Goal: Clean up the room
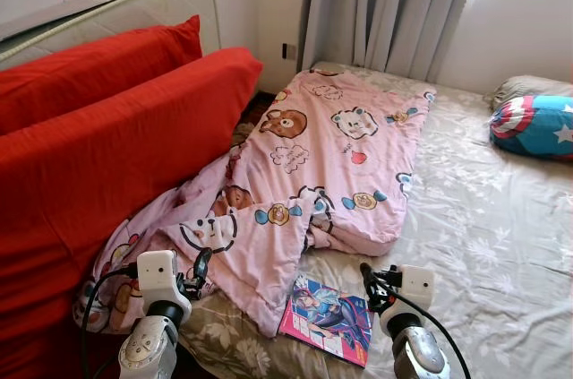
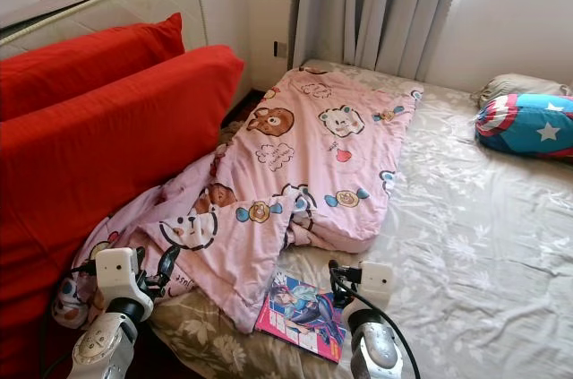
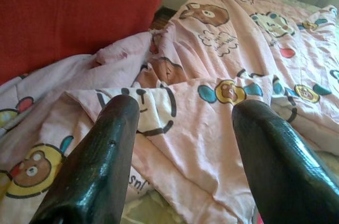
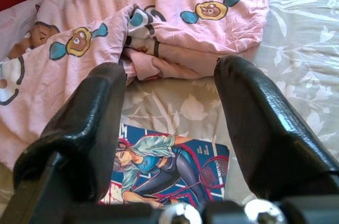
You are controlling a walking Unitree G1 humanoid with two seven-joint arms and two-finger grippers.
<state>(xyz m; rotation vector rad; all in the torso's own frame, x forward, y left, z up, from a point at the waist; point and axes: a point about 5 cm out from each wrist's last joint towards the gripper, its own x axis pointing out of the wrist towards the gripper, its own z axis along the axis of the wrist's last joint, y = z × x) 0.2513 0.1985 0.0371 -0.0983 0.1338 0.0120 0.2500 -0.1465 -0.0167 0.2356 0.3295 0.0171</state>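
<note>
A crumpled pink cartoon blanket (image 1: 322,155) lies across the left half of the bed (image 1: 483,227), its near end bunched against the red cushions. A colourful magazine (image 1: 329,318) lies flat on the sheet just beside the blanket's near corner. My left gripper (image 1: 199,271) is open, low at the front left, above the blanket's bunched end (image 3: 212,38), holding nothing. My right gripper (image 1: 372,282) is open too, hovering just right of and above the magazine (image 4: 169,168), with nothing between its fingers.
Two big red cushions (image 1: 116,146) lean at the left, with a mattress (image 1: 134,3) upright against the wall behind them. A star-shield pillow (image 1: 534,125) and a grey pillow (image 1: 528,86) lie at the far right. Grey curtains (image 1: 394,3) hang behind the bed.
</note>
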